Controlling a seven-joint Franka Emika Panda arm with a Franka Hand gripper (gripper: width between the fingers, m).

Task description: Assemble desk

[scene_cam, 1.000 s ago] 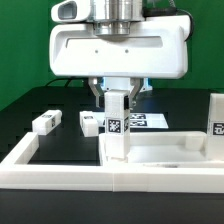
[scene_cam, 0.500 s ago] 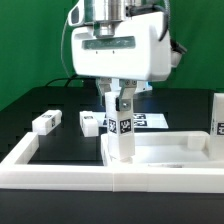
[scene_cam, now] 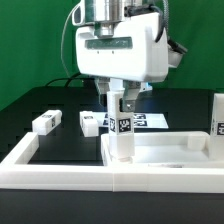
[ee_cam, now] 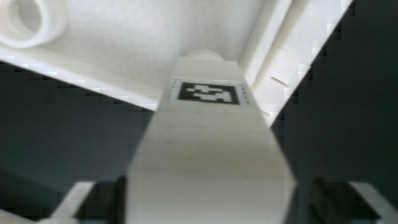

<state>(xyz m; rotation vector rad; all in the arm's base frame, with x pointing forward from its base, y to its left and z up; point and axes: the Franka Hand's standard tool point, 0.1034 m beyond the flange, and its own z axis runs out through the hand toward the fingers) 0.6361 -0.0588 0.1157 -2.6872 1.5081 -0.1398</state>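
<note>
The white tabletop panel lies upside down against the white rim, its recessed hollows facing up; it also shows in the wrist view. My gripper is opening around a white tagged leg that stands upright with its lower end at the panel's corner on the exterior view's left. In the wrist view the leg runs from between my fingers down to that corner. Whether the leg is seated in the panel is hidden.
Two loose legs lie on the black surface at the exterior view's left. Another leg stands at the right edge. The marker board lies behind. The long white rim frames the front.
Since a second ago my gripper has turned about its upright axis with the leg in it, so the leg's tag faces more to the right. Nearly still over the last half second.
</note>
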